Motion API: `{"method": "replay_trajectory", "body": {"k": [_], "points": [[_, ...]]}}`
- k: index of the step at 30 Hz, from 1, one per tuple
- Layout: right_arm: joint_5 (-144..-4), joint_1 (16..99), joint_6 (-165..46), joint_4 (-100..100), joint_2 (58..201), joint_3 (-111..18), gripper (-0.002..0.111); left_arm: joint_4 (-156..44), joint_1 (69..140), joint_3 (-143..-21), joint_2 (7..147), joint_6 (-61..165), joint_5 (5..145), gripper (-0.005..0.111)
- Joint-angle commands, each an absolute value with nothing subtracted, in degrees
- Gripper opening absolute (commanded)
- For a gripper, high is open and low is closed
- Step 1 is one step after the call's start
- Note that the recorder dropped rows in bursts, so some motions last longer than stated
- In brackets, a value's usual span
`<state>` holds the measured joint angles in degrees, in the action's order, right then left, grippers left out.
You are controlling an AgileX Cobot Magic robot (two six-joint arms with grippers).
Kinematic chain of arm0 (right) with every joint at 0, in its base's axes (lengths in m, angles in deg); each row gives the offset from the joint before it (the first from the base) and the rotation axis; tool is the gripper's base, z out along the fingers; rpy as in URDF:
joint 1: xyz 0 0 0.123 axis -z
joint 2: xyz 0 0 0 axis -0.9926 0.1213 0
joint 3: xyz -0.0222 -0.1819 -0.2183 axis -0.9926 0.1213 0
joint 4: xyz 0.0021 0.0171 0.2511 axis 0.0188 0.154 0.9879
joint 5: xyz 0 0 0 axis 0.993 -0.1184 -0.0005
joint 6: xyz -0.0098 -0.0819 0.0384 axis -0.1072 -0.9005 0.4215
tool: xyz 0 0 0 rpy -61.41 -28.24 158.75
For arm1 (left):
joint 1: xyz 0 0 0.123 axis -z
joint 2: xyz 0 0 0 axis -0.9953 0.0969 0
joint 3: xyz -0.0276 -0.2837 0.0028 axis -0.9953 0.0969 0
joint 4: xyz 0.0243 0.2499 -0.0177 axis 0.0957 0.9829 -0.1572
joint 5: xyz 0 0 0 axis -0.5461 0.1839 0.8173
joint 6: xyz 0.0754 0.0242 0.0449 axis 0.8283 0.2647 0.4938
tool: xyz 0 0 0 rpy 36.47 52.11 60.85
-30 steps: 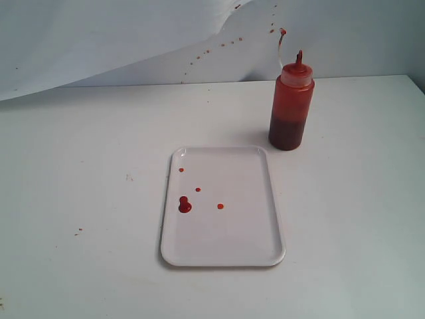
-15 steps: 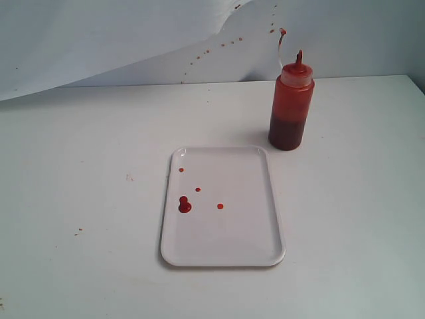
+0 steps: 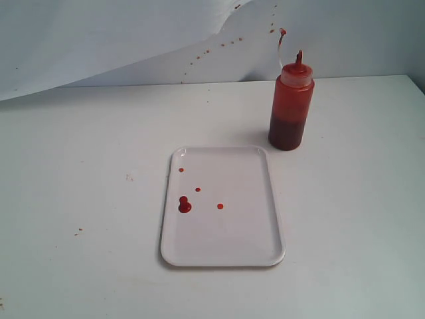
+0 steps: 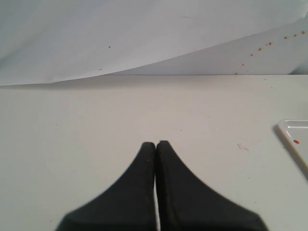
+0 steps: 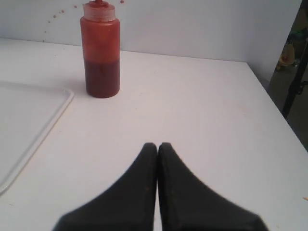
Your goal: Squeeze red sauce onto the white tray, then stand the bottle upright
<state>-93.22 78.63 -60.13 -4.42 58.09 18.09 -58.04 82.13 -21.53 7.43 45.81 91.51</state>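
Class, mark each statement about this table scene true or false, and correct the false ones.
1. The left gripper and the right gripper are both shut. True.
2. The bottle stands upright on the table, off the white tray. True.
3. The white tray is clean. False: red sauce lies on it, small drops and one larger blob.
4. The right gripper holds the bottle. False: it grips nothing, apart from the bottle.

Black tapered jaws (both alike).
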Motion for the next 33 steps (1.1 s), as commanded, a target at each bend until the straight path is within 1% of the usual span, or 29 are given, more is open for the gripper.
{"method": "replay_trajectory", "body": {"k": [1,7,15,33], "points": [[-93.57,79.04,-59.89,-3.89,57.77,18.31,0.000,-58.06,81.93,-21.26,7.22,45.63,91.11,0.000],[-93.57,79.71,-59.65,-3.89,57.77,18.31,0.000,-58.06,81.93,-21.26,7.22,45.63,91.11,0.000],[-93.57,85.95,-59.28,-3.32,57.77,18.31,0.000,-58.06,81.93,-21.26,7.22,45.71,91.11,0.000],[-93.57,86.34,-59.38,-2.91,57.77,18.31,0.000,-58.06,81.93,-21.26,7.22,45.71,91.11,0.000]]}}
